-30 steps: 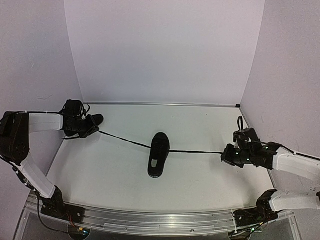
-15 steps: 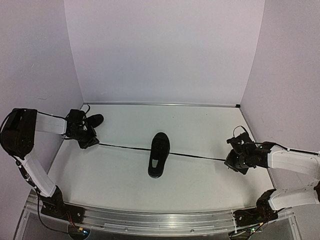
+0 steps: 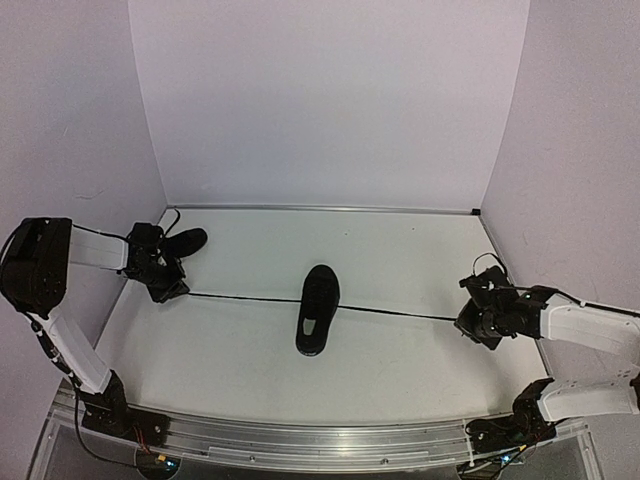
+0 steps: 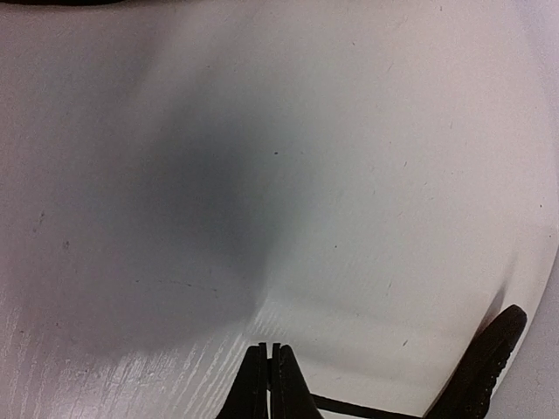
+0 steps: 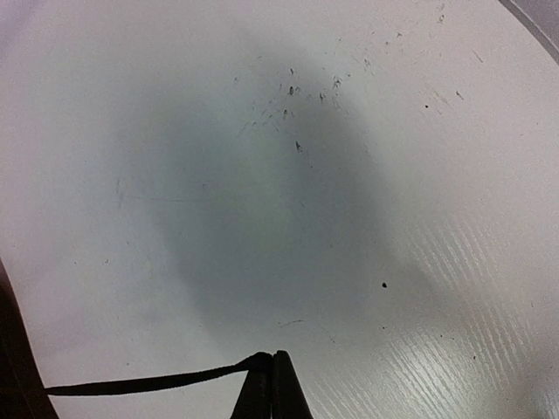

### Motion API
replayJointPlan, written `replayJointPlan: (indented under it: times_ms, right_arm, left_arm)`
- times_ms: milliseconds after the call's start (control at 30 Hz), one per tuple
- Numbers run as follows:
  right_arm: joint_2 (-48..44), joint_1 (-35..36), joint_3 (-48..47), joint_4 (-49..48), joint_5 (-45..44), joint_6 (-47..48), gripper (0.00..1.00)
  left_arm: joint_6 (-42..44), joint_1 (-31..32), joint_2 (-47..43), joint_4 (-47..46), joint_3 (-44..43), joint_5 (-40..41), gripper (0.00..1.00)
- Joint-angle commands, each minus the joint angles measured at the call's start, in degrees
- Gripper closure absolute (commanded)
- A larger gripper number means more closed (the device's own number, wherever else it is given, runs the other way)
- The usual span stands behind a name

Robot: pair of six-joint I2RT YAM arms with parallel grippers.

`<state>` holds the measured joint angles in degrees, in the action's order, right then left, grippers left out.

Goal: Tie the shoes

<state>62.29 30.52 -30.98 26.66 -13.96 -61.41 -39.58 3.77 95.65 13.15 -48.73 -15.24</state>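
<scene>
Shoe (image 3: 318, 308), mid-frame: lace ends (image 3: 400, 312) stretched taut sideways, left jaws and right jaws each clamped shut on one.

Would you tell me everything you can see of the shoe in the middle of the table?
The middle shoe is an all-black low-top, upright on its sole on the white table, lengthwise near to far. Its thin black laces run taut sideways, one end pinched in the shut left gripper, the other in the shut right gripper.

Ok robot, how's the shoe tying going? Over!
Left jaws, right jaws shut on laces. Middle shoe on table, laces stretched out both sides. Other shoe far left. Nothing blocking.
</scene>
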Motion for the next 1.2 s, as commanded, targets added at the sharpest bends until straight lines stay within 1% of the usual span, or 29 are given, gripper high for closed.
replayJointPlan:
  times_ms: [0,33,100,167,200,300,433,500,533,600,633,700,733,767,833,867,933,1033,1100,1167]
  right_arm:
    - [-0.4,-1.3,-0.1,0.6,-1.3,3.8,1.00]
    - [0.7,-1.3,-0.4,-2.0,0.6,7.0,1.00]
    - [4.0,-1.3,-1.9,-7.1,7.3,13.2,1.00]
    - [7.7,-1.3,-3.9,-10.7,11.6,18.4,1.00]
    - [9.3,-1.3,-4.6,-12.0,12.7,20.4,1.00]
    - [12.7,-1.3,-7.0,-13.9,13.5,24.2,1.00]
    - [16.5,-1.3,-8.8,-14.5,13.5,26.9,0.94]
    - [18.2,-1.3,-8.9,-15.0,15.2,27.6,0.86]
    - [18.7,-1.3,-8.9,-15.2,15.8,27.8,0.78]
    - [18.5,-1.3,-8.5,-15.6,17.4,28.2,0.56]
    - [17.8,-1.3,-8.2,-15.7,17.9,28.1,0.38]
    - [15.0,-1.3,-7.7,-15.8,18.3,28.1,0.20]
    - [12.9,-1.3,-7.6,-15.8,18.5,28.2,0.10]
    - [11.0,-1.3,-7.6,-15.8,18.5,28.5,0.04]
    - [7.1,-1.3,-8.2,-15.7,19.1,29.8,0.02]
    - [6.1,-1.3,-8.8,-15.7,19.6,30.5,0.02]
    - [4.1,-1.3,-10.7,-15.6,21.2,33.1,0.02]
    - [2.6,-1.2,-13.6,-15.7,22.9,36.5,0.02]
    - [3.1,-1.2,-15.9,-15.7,24.0,39.0,0.02]
    - [4.5,-1.2,-18.0,-15.7,25.1,41.7,0.02]
  left_arm:
    - [4.1,0.3,-2.0,-0.6,-0.8,-1.4,1.00]
    - [6.1,2.0,-1.6,0.6,-2.3,-1.9,1.00]
    - [11.0,8.3,-0.8,5.4,-6.5,1.1,1.00]
    - [13.8,11.9,-0.3,8.7,-9.5,2.7,1.00]
    - [14.2,12.9,0.0,9.5,-10.3,2.2,1.00]
    - [14.7,13.1,0.3,9.6,-10.5,1.1,1.00]
    - [16.2,13.1,1.5,11.1,-11.1,1.0,1.00]
    - [17.0,13.1,2.0,12.0,-11.5,1.9,0.91]
    - [17.3,13.1,2.0,12.7,-11.6,2.8,0.85]
    - [17.6,13.1,1.2,13.6,-11.6,6.7,0.73]
    - [17.7,13.0,0.3,13.9,-11.5,8.6,0.64]
    - [18.0,13.0,-2.2,14.5,-11.6,12.7,0.45]
    - [18.3,13.0,-3.6,14.8,-11.8,14.4,0.38]
    - [18.9,13.0,-5.0,15.1,-12.1,16.4,0.30]
    - [20.1,13.0,-7.0,15.4,-13.2,18.0,0.05]
    - [21.3,13.0,-8.0,15.7,-14.0,18.5,0.02]
    - [22.7,13.0,-10.0,15.7,-15.4,19.0,0.01]
    - [24.0,13.1,-13.8,12.5,-15.6,18.8,0.01]
    - [24.4,13.0,-15.9,9.0,-14.5,16.9,0.01]
    - [26.9,12.9,-16.4,6.9,-14.3,13.4,0.01]
